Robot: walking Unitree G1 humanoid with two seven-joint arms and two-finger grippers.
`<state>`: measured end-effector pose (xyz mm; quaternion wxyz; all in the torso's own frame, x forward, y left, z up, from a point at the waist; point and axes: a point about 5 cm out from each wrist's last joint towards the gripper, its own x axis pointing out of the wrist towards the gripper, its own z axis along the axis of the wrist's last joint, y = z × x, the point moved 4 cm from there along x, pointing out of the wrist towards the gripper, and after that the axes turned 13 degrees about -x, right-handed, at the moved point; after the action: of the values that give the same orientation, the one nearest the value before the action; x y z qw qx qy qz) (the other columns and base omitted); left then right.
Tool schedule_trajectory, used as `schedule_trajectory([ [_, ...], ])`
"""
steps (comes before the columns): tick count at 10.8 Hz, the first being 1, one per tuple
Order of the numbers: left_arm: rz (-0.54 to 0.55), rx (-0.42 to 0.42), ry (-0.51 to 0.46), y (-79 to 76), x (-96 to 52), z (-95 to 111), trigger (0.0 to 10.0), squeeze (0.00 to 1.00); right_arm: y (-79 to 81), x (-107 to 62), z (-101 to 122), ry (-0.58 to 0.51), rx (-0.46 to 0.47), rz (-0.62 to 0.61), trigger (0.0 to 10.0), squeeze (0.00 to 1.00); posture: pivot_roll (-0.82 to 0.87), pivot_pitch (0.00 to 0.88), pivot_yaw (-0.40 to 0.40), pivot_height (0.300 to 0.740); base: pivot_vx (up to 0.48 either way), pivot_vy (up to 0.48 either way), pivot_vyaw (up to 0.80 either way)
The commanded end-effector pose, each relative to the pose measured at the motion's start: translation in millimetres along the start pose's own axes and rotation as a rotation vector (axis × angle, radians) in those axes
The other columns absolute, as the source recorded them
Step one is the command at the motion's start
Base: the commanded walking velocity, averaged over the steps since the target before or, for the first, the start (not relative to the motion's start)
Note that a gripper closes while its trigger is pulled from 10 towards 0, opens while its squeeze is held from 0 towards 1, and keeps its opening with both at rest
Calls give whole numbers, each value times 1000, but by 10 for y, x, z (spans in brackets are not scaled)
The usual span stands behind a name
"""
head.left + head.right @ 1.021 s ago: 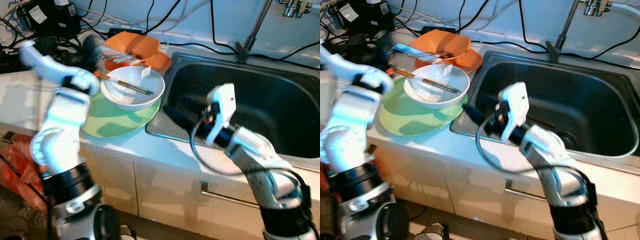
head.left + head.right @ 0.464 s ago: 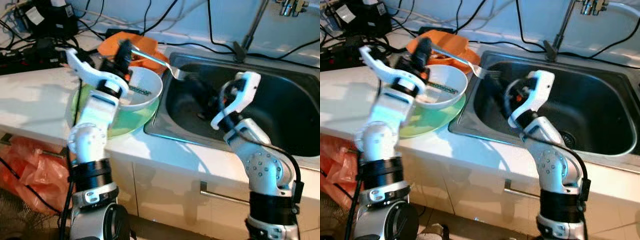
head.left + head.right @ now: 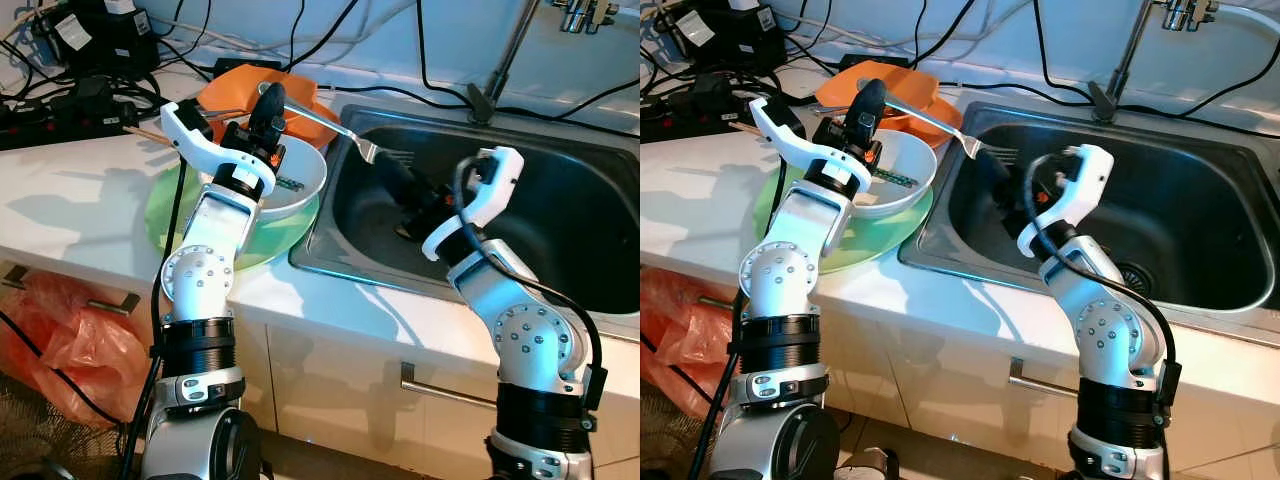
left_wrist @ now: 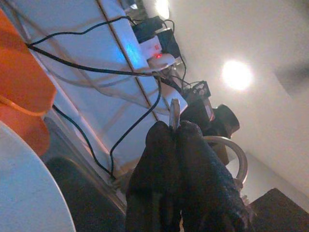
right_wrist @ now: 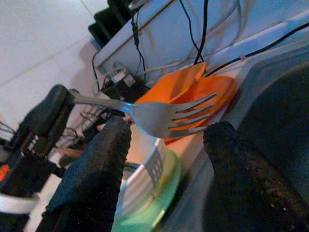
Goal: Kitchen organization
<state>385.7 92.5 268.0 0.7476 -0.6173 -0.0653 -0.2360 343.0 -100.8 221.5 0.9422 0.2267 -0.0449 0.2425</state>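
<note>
1. A white counter [image 3: 70,215] runs along a pale wall, with a steel sink [image 3: 560,215] set into its right part and white cabinet doors below.
2. Black cables [image 3: 430,60] trail along the wall behind the sink; a power strip [image 3: 60,105] and dark boxes sit at the counter's back left corner.
3. A green plate [image 3: 165,215] lies near the counter's front edge just left of the sink, with a white bowl [image 3: 300,185] on it. Orange dishes [image 3: 230,90] sit behind them, toward the wall.
4. The left gripper [image 3: 268,108] is raised over the bowl, its fingers clamped on the handle of a fork [image 3: 375,152]. The fork reaches out over the sink's left rim, tines toward the basin.
5. The right gripper [image 5: 166,145] is above the sink just below the tines, its fingers spread wide and grasping nothing.
6. An orange-red bag [image 3: 60,340] hangs from a cabinet handle at the left, cut off by the frame.
7. Something thin lies in the bowl; what it is is hard to make out.
8. The tap above the sink is cut off at the top.
9. A white label on the dark boxes is too small to read.
</note>
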Motion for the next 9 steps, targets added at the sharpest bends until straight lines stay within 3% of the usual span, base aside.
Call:
schedule_trajectory([
  [1,-70,-119,60,-223,119,-429,0,0,35,20,105,-31,6,4,627,0,15,58,2,740,0,0,0],
  [2,-68,-123,60,-212,113,-456,0,0,41,35,128,-43,28,-2,0,0,16,59,-1,740,0,0,0],
  [7,-46,-184,57,-172,74,-520,0,0,-28,90,177,-82,126,-69,0,0,16,58,-4,740,0,0,0],
  [8,-46,-185,59,-171,69,-535,0,0,-47,103,164,-77,145,-80,2471,0,18,56,-7,740,0,0,0],
  [9,-49,-184,59,-176,68,-543,0,0,-61,124,127,-66,174,-93,10000,0,19,57,-10,740,0,0,0],
])
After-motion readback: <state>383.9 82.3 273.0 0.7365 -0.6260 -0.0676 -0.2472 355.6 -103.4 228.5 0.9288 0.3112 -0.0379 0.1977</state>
